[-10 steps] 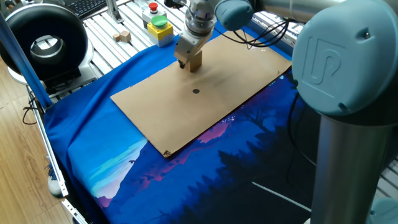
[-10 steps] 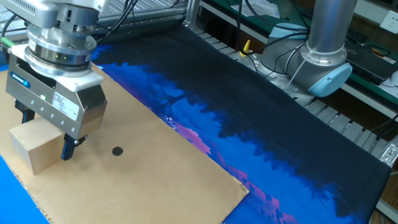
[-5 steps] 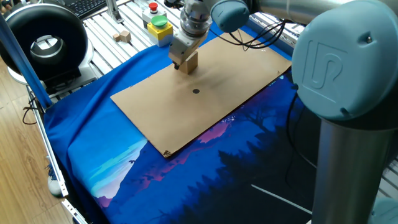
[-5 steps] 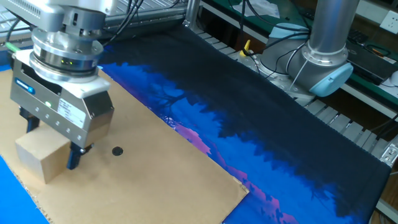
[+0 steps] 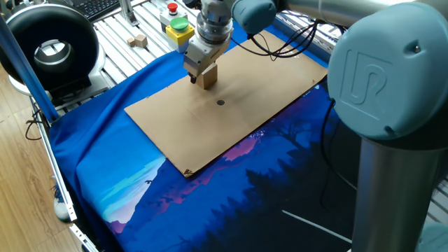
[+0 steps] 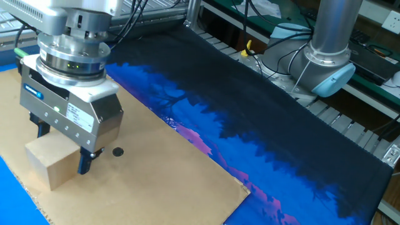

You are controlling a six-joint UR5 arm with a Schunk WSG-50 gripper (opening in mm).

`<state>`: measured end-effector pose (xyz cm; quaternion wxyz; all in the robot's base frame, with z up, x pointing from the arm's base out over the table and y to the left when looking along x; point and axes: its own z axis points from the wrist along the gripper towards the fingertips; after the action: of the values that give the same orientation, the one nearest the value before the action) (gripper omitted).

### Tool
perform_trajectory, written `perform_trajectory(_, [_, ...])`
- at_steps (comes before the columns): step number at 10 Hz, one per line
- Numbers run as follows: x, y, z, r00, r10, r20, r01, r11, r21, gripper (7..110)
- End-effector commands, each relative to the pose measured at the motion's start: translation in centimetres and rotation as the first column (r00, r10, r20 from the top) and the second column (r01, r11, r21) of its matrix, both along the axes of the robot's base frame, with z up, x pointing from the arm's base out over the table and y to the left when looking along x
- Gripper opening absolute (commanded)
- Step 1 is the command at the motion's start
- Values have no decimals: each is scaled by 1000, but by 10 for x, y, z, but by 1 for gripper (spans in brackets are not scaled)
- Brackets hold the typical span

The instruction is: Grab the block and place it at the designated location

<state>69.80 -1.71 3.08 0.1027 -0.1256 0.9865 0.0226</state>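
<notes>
Sliding across the brown board [image 5: 231, 105], the claw [image 6: 62, 150] and the block [image 6: 55, 164] between its fingers have shifted since a second ago: in one fixed view they sit further left and a little lower on the board than before, and in the other fixed view they have moved right, so the claw's dark fingertip [image 6: 85, 162] now stands just beside the dot [image 6: 117, 150] where earlier a clear gap lay between them. The dot itself has not moved.

The claw [image 5: 198, 70] is set narrow, one finger on each side of the block [image 5: 206, 78], gripping it. The block's underside looks level with the board; whether it touches the board or hangs just above cannot be told. It lies to the upper left of the dot [image 5: 220, 102] in one fixed view, near it but not on it. The board rests on the blue cloth [image 5: 119, 175] covering the worktop.
</notes>
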Motion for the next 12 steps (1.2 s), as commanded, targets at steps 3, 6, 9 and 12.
perform_trajectory(3, [-11, 6, 0, 998, 39, -53, -38, 999, 25, 7])
perform_trajectory(6, [-11, -11, 3, 996, 29, -81, -31, 999, -20, 7])
perform_trajectory(9, [-14, -5, 6, 994, 28, -103, -29, 1000, -12, 107])
perform_trajectory(12, [-8, -7, 8, 996, 28, -83, -29, 999, -20, 107])
